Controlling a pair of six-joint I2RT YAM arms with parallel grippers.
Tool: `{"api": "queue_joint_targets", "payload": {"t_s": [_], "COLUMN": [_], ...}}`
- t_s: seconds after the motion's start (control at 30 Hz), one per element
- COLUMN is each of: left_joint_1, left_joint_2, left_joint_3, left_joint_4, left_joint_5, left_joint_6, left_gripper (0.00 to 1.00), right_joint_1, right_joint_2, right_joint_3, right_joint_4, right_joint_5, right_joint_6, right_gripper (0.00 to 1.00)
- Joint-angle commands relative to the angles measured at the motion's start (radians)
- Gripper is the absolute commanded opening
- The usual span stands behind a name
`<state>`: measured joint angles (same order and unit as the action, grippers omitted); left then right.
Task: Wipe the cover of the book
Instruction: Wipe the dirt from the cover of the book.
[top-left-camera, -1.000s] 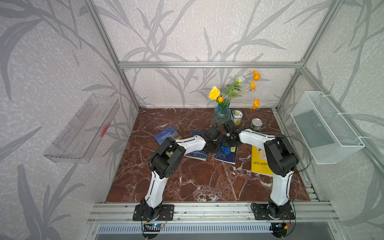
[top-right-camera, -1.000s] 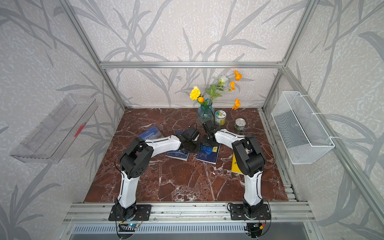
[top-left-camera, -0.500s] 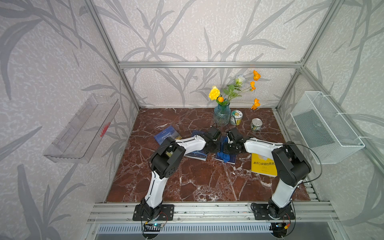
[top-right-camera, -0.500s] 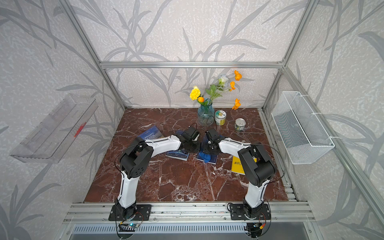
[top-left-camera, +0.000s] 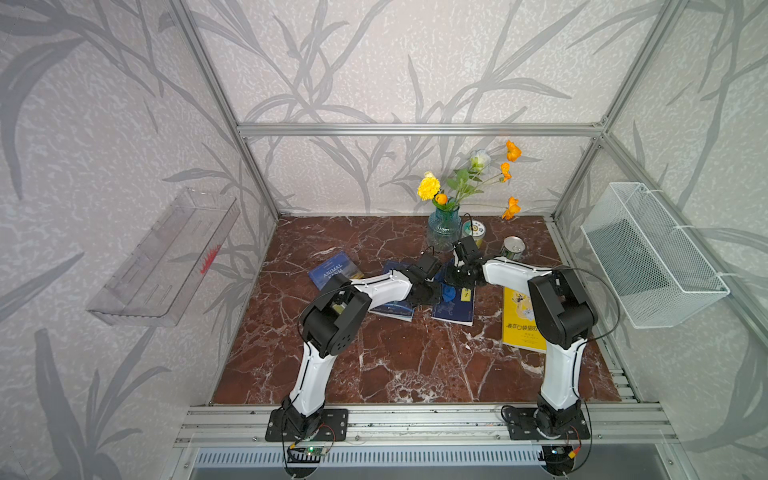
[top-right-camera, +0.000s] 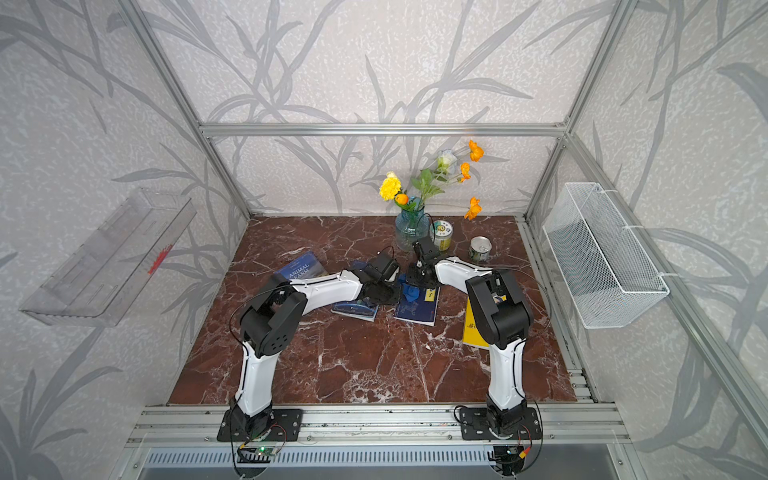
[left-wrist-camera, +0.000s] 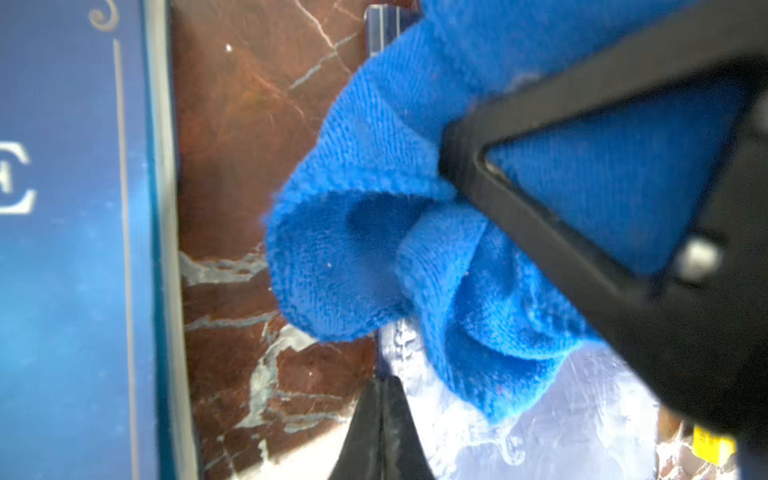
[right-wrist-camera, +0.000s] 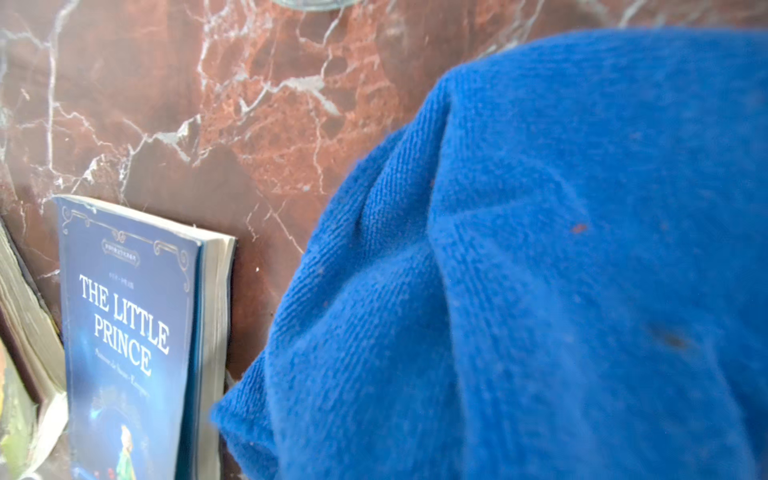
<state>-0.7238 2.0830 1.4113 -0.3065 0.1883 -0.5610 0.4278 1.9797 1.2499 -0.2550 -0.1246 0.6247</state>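
A dark blue book (top-left-camera: 455, 311) (top-right-camera: 419, 311) lies flat mid-table. A bunched blue cloth (top-left-camera: 449, 293) (top-right-camera: 411, 293) rests on the book's far left part. My right gripper (top-left-camera: 462, 277) (top-right-camera: 422, 277) is shut on the cloth from above. In the left wrist view its black fingers (left-wrist-camera: 540, 232) pinch the cloth (left-wrist-camera: 374, 249) over the glossy cover (left-wrist-camera: 582, 415). The cloth (right-wrist-camera: 540, 270) covers the right half of the right wrist view and hides the jaws. My left gripper (left-wrist-camera: 382, 415) (top-left-camera: 424, 293) is shut with nothing in it, its tips down at the book's left edge.
"The Little Prince" (right-wrist-camera: 129, 332) (top-left-camera: 392, 309) lies under my left forearm, an "Animal Farm" book (top-left-camera: 336, 270) further left, a yellow book (top-left-camera: 519, 328) at the right. A vase of flowers (top-left-camera: 444, 228) and two cans (top-left-camera: 512, 248) stand behind. A wire basket (top-left-camera: 648, 257) hangs on the right wall.
My right gripper drew the cloth toward the front of the book half a second ago and has pushed it back to the far end. The left arm has stayed still.
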Motion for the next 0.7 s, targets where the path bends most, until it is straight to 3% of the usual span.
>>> {"api": "queue_joint_targets", "payload": {"t_s": [0.0,0.17,0.27,0.5,0.67], "left_joint_1": [-0.004,-0.004,-0.003,-0.005,-0.005], "left_joint_2": [0.046,0.045,0.046,0.046,0.048], "left_joint_3": [-0.037,-0.037,-0.037,-0.041,-0.041], "left_joint_4": [-0.096,-0.098,-0.099,-0.093,-0.092], "left_joint_5": [-0.015,-0.016,-0.015,-0.016,-0.017], "left_joint_6": [-0.003,-0.005,-0.004,-0.005,-0.006], "left_gripper": [0.06,0.06,0.06,0.06,0.06], "right_joint_1": [0.04,0.065,0.048,-0.088,-0.106], "right_joint_2": [-0.02,-0.198,-0.259,-0.099,0.086], "right_joint_3": [-0.182,-0.397,-0.421,-0.181,0.058], "right_joint_4": [-0.173,-0.112,-0.119,-0.205,-0.322], "right_joint_5": [0.047,0.032,0.062,0.044,0.071], "right_joint_6": [-0.012,0.046,0.034,-0.051,-0.089], "right_gripper": [0.09,0.09,0.1,0.1,0.1]}}
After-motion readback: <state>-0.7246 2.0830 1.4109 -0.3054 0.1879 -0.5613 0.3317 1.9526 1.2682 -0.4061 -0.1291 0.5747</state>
